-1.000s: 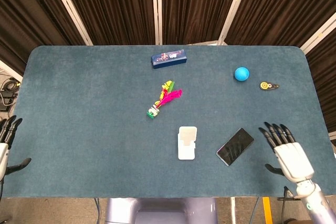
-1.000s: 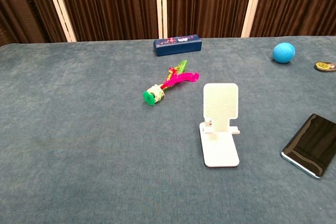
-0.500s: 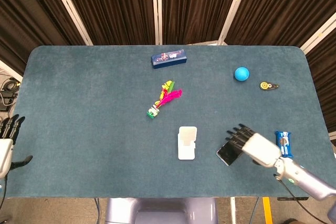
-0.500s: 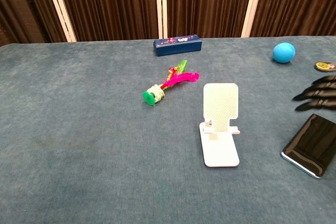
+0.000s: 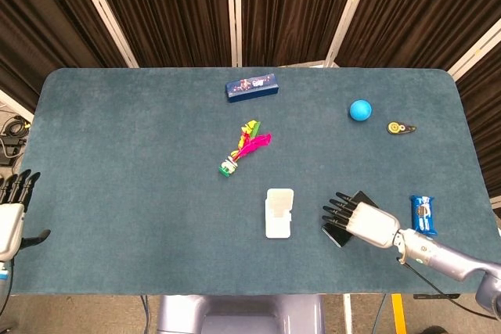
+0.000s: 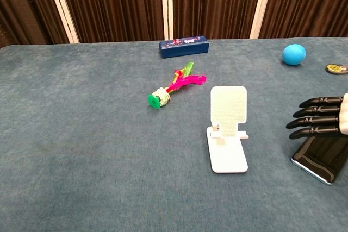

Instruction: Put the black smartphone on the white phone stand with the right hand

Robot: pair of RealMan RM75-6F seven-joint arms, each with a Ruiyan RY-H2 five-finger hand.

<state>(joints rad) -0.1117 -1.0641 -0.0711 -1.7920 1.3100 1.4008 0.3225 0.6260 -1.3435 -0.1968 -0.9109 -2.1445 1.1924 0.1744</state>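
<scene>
The black smartphone (image 5: 362,199) (image 6: 322,158) lies flat on the blue table, right of the white phone stand (image 5: 279,212) (image 6: 228,127). My right hand (image 5: 362,220) (image 6: 322,117) hovers over the phone with its fingers stretched out flat toward the stand, covering most of the phone in the head view. I cannot tell whether it touches the phone; it holds nothing. My left hand (image 5: 11,213) stays at the table's left edge, fingers apart and empty.
A feathered shuttlecock toy (image 5: 244,148) (image 6: 175,87) lies beyond the stand. A dark blue box (image 5: 252,87) (image 6: 184,46) sits at the back. A blue ball (image 5: 360,110) (image 6: 293,54) and a small elongated black-and-yellow object are at back right. A blue snack packet (image 5: 423,214) lies near the right arm.
My right hand has moved left from the table's right edge to above the phone, fingers still extended. The blue snack packet it had hidden now shows. The left hand barely moved.
</scene>
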